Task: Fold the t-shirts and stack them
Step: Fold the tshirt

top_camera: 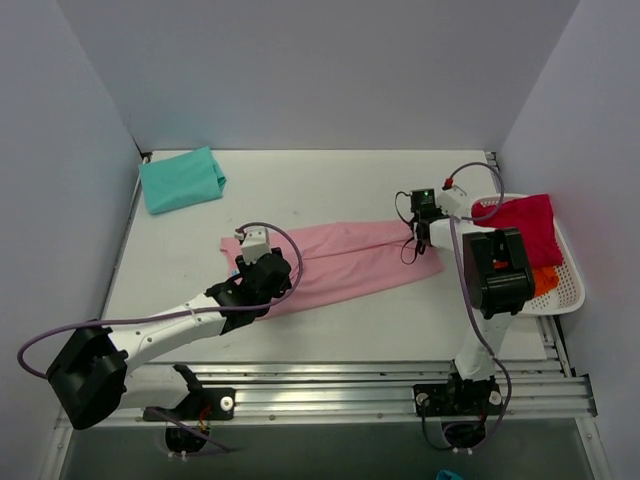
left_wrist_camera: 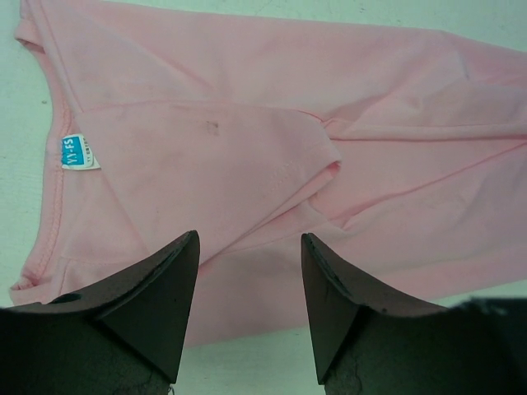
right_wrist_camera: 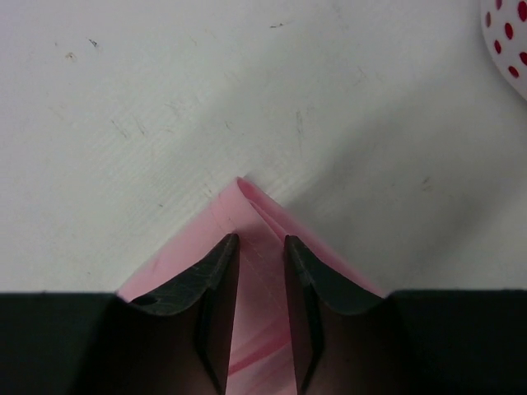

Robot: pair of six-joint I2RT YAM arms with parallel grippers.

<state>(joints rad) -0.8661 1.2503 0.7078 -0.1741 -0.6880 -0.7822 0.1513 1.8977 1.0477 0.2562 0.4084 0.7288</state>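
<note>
A light pink t-shirt (top_camera: 340, 260) lies folded into a long strip across the middle of the table. My left gripper (top_camera: 248, 262) hovers over its collar end, jaws open (left_wrist_camera: 249, 239) above the pink cloth (left_wrist_camera: 247, 123) with nothing between them. My right gripper (top_camera: 417, 238) is at the strip's right end. Its jaws stand a narrow gap apart (right_wrist_camera: 259, 240), straddling the folded pink corner (right_wrist_camera: 247, 202), which lies flat between them. A folded teal t-shirt (top_camera: 180, 180) sits at the back left. A crimson t-shirt (top_camera: 522, 222) and an orange one (top_camera: 543, 280) lie in the basket.
The white mesh basket (top_camera: 572, 292) stands at the right table edge, close to my right arm; its rim (right_wrist_camera: 506, 33) shows in the right wrist view. Grey walls close in the back and both sides. A metal rail runs along the near edge.
</note>
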